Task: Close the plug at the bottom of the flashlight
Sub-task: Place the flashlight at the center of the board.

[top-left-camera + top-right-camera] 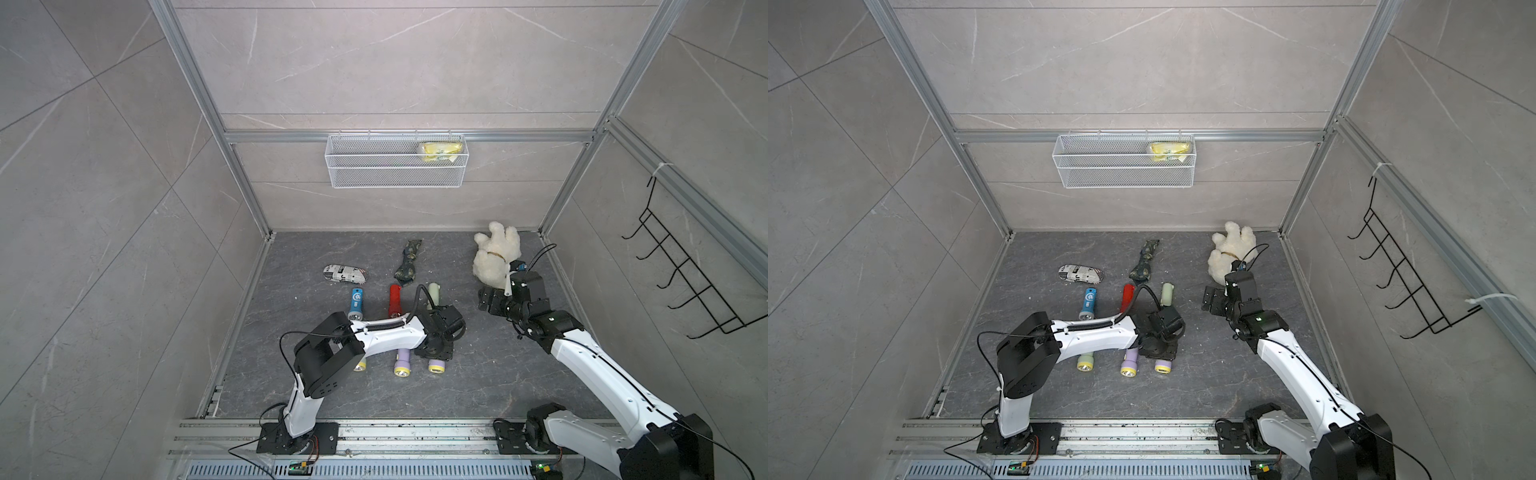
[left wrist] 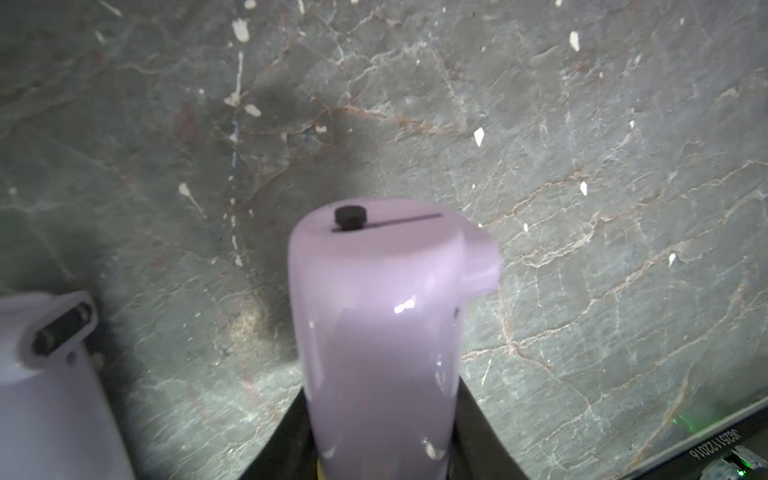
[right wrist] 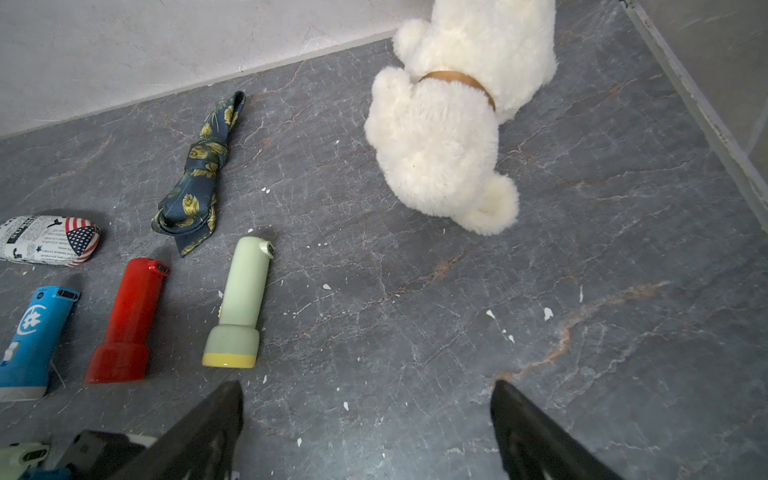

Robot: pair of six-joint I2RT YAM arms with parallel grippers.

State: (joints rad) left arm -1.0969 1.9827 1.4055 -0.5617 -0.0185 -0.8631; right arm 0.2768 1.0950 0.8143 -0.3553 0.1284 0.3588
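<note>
Grey tiled walls (image 1: 395, 62) enclose a dark marbled floor (image 1: 478, 374).

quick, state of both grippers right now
left gripper: closed on the lilac flashlight
right gripper: open, holding nothing

We see a fluffy white plush bear (image 1: 496, 257), a knotted navy floral fabric tie (image 1: 409, 262) and a newspaper-print oval case (image 1: 345, 275) lying apart on the dark stone worktop (image 1: 478, 386).
</note>
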